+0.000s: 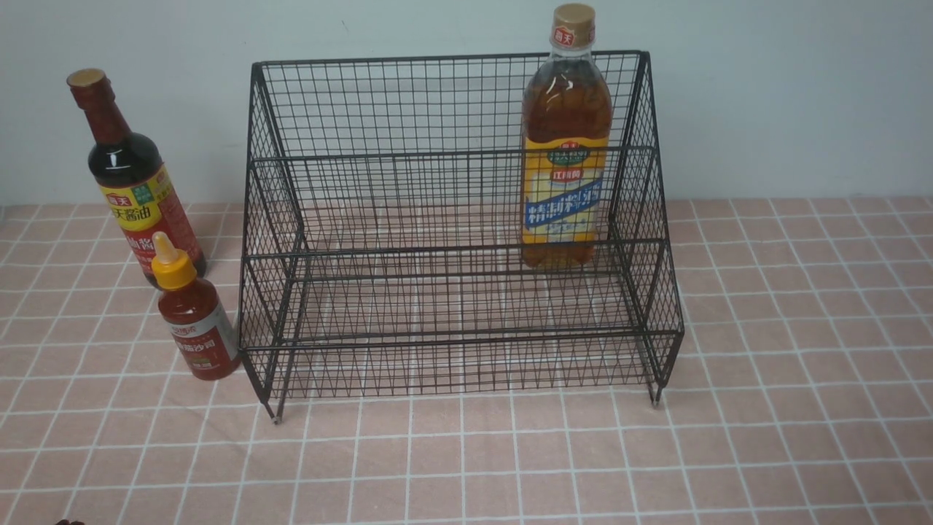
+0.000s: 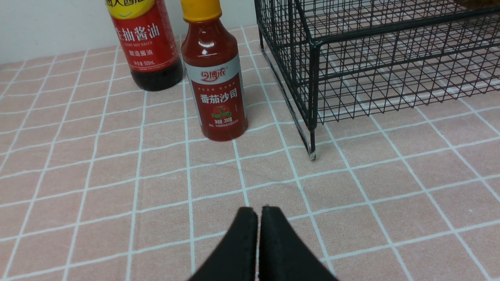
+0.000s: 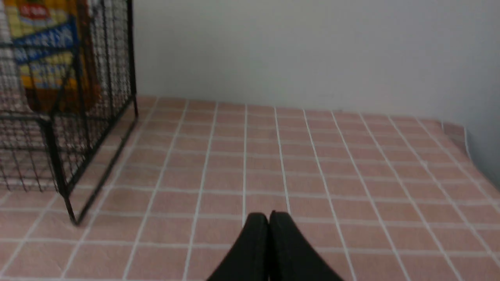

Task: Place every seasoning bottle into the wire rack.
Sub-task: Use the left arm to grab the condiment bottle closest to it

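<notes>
The rack (image 1: 452,251) held the amber bottle (image 1: 565,168) at its back right. The soy bottle (image 1: 135,182) and red bottle (image 1: 195,321) stood on the desk (image 1: 765,364), left of it. The left pincer (image 2: 258,218) and right pincer (image 3: 268,222) were together, empty; the left needed to open wide and grasp mid-body.

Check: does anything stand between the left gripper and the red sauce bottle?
Nothing visible: only tablecloth lies between the left gripper and the red sauce bottle; the wire rack stands to its right.

Matt black wire rack (image 1: 452,219), glossy bottles.
</notes>
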